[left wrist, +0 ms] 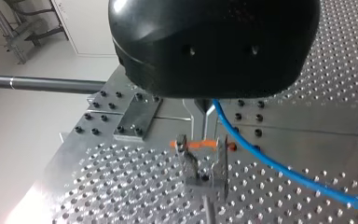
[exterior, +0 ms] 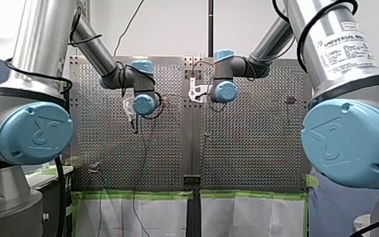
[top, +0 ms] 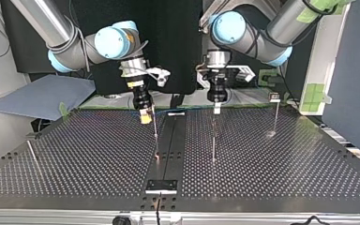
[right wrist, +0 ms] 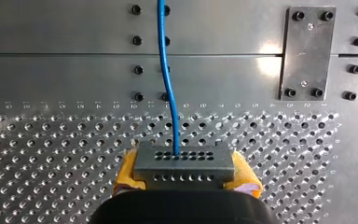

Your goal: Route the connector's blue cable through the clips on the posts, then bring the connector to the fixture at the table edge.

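Right pincer (right wrist: pixel 186 171) clamps the grey connector (right wrist: pixel 185 161) between yellow pads, above the tabletop (right wrist: pixel 51 154). The blue cable (right wrist: pixel 165 70) runs ahead from the connector. Left pincer (left wrist: pixel 204 111) is narrow, pinching the cable, which passes beside the post clip (left wrist: pixel 203 165) ahead.

My right arm (exterior: pixel 336 54): label (exterior: pixel 344 43) reads "UNIVERSAL RO…", rest cut off. UR logo on blue joint cap (exterior: pixel 33 133). Table (right wrist: pixel 51 70): tiny engraved nos. along hole rows, mostly illegible.
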Action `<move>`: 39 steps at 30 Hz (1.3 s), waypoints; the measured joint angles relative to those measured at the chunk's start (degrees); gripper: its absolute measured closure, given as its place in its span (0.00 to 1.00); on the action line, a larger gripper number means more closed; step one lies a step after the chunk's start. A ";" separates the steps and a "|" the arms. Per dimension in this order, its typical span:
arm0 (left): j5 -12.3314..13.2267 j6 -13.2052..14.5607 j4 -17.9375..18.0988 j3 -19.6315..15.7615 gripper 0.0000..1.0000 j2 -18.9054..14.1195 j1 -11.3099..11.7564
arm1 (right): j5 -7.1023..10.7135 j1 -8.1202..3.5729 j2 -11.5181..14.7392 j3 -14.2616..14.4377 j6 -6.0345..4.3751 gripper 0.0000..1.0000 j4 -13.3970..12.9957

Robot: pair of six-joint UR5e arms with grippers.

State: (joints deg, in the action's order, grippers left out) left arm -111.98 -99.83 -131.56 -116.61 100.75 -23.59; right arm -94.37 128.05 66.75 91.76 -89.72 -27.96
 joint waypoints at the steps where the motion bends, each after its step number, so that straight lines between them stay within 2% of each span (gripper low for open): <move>1: 0.37 0.04 0.15 0.00 1.00 0.00 0.42 | 0.10 0.02 -0.05 -0.04 0.01 1.00 -0.04; 6: 1.71 0.16 0.83 0.41 1.00 0.01 2.53 | 0.29 0.52 -1.01 -0.86 0.29 1.00 0.38; 23: 2.85 0.69 1.14 3.19 1.00 3.13 9.94 | 0.13 0.92 -2.21 -2.53 0.13 1.00 0.26; 32: 5.67 0.37 1.06 3.94 1.00 3.16 13.92 | -0.10 0.98 -4.17 -2.97 0.02 1.00 -0.22; 39: 8.41 0.39 0.41 4.78 1.00 4.06 17.01 | -0.12 0.59 -4.53 -3.31 -0.18 1.00 -0.57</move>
State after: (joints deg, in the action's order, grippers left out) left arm -103.57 -99.44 -131.15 -111.83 104.81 -6.58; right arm -94.49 128.65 62.22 88.45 -89.90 -28.54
